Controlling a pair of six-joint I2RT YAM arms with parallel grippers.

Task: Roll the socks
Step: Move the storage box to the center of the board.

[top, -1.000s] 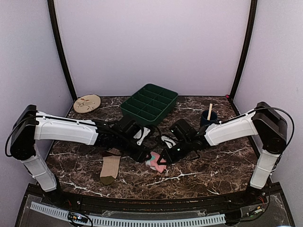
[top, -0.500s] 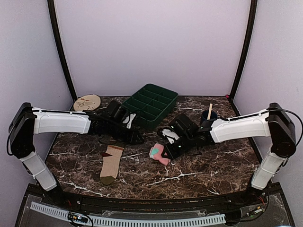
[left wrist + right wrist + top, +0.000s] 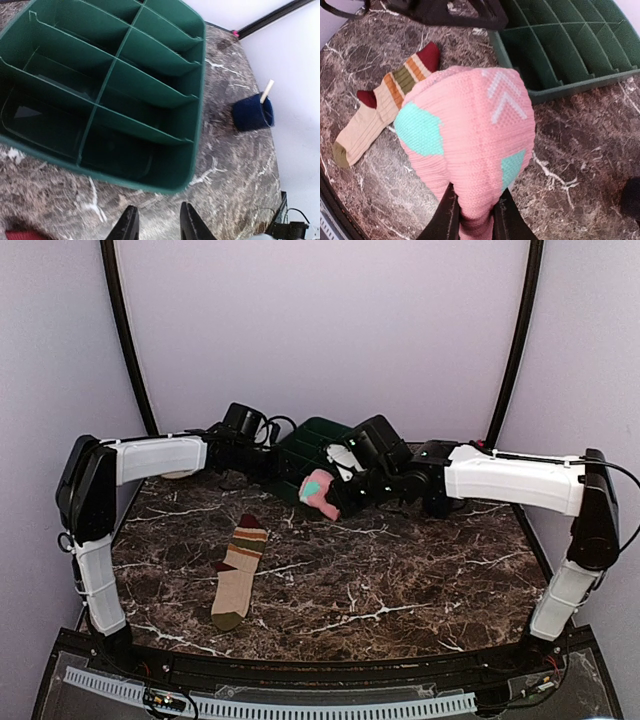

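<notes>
While the pink sock (image 3: pixel 318 492) was lying on the table (image 3: pixel 430 575) between both arms a second ago, the right gripper (image 3: pixel 476 194) is now carrying it as a bundle just in front of the green tray (image 3: pixel 199 90), pinching its lower end. Judging by that, this sock is rolled and heading for a compartment. The left gripper (image 3: pixel 157 214) is hovering beside the tray, slightly spread and holding nothing. The striped sock (image 3: pixel 238 570) is lying flat, well apart from both, not yet rolled.

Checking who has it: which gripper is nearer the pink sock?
Right. The right gripper grips the pink sock; the left gripper is apart from it, beside the tray.
</notes>
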